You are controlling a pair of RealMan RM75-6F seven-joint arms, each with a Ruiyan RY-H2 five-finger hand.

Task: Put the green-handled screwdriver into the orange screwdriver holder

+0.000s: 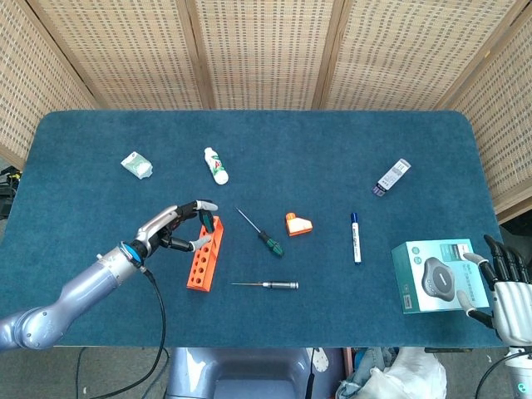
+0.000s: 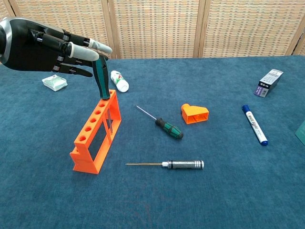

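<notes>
left hand (image 2: 45, 46) at upper left is open at the green-handled screwdriver (image 2: 100, 77), fingers at the top of its handle, shaft seated in the orange screwdriver holder (image 2: 95, 137). risk: sideways push tips the holder. right hand (image 1: 507, 287) open, empty.

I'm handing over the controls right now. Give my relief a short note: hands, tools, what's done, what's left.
Left hand: fingers at the top of the green-and-black-handled screwdriver; open, not gripping it.
Right hand: open, beside the teal product box.
Done: that screwdriver stands upright in the end hole of the orange screwdriver holder.
Left: confirm seating, withdraw. A smaller green-handled screwdriver lies on the table.
</notes>
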